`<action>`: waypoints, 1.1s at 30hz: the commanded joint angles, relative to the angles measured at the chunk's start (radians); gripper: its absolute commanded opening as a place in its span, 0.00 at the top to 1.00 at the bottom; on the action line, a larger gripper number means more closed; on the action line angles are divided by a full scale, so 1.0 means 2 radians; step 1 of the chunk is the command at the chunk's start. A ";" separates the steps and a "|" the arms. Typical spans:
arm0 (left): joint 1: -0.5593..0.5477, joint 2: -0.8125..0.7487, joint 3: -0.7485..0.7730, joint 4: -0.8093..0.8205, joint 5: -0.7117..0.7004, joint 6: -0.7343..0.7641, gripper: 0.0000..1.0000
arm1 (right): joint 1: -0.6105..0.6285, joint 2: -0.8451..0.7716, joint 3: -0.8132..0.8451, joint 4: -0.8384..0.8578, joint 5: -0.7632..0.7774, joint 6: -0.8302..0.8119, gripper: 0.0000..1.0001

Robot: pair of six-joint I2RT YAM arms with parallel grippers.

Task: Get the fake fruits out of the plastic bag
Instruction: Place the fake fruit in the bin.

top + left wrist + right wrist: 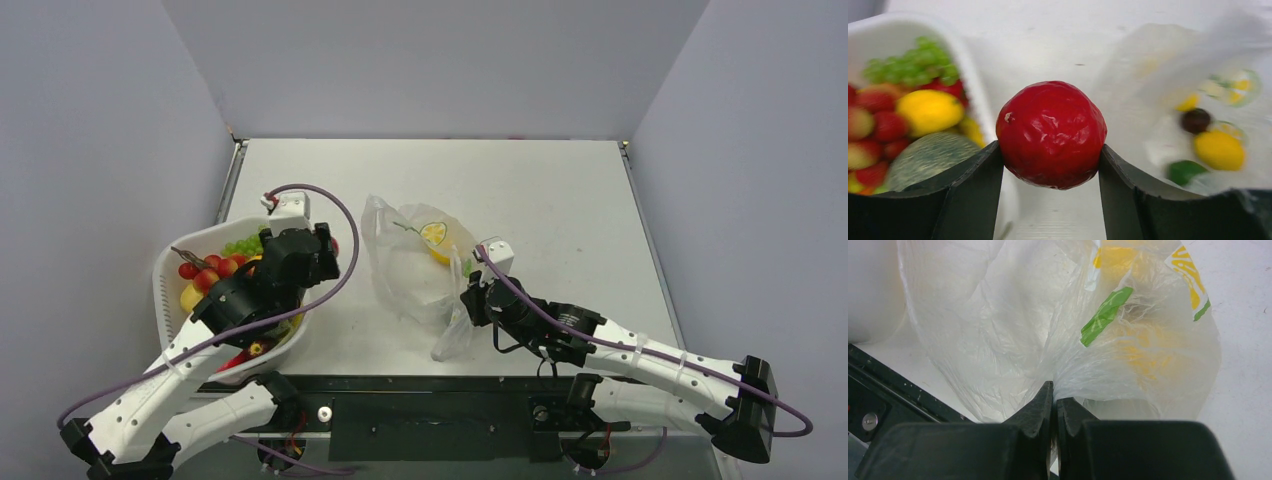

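Left end effector [1049,146] around round fruit [1050,127]

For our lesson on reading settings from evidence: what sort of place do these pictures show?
Probably a robotics lab test cell: plain grey walls box in a white table, two white robot arms are bolted at its near edge, and glossy toy fruits fill a white oval plastic basket.

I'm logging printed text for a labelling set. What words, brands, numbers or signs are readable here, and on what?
No text reads clearly in any view.
On the thin transparent plastic bag: yellow print near its edge, crumpled and cut off, possibly letters, unreadable.
On the same bag: a green printed strip, no letters visible.
On the glossy red fake fruit and the white plastic basket: no markings visible.
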 commanded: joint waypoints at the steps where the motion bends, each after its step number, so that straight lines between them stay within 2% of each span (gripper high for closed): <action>1: 0.063 0.000 0.016 -0.125 -0.132 -0.009 1.00 | -0.004 -0.002 0.008 0.021 0.015 0.004 1.00; 3: 0.107 -0.010 0.010 -0.138 -0.149 -0.016 1.00 | -0.004 0.003 0.010 0.022 0.014 0.002 1.00; 5: 0.174 -0.016 0.002 -0.148 -0.156 -0.028 1.00 | -0.004 0.009 0.013 0.023 0.011 0.000 1.00; 9: 0.237 -0.030 -0.029 -0.148 -0.168 -0.040 1.00 | -0.004 0.014 0.016 0.024 0.010 -0.005 1.00; 15: 0.264 -0.102 -0.090 -0.118 -0.189 -0.085 1.00 | -0.004 0.018 0.021 0.021 0.012 -0.013 1.00; 19: 0.265 -0.119 -0.092 -0.196 -0.254 -0.198 1.00 | -0.006 0.025 0.024 0.023 0.011 -0.015 1.00; 24: 0.266 -0.132 -0.097 -0.230 -0.287 -0.251 1.00 | -0.006 0.030 0.019 0.034 0.004 -0.012 1.00; 30: 0.266 -0.158 -0.108 -0.215 -0.297 -0.249 0.82 | -0.006 0.027 0.021 0.033 0.004 -0.011 1.00; 32: 0.266 -0.161 -0.108 -0.216 -0.297 -0.250 0.74 | -0.006 0.024 0.020 0.032 0.006 -0.011 1.00; 33: 0.266 -0.163 -0.108 -0.216 -0.297 -0.250 0.66 | -0.006 0.024 0.020 0.031 0.006 -0.011 1.00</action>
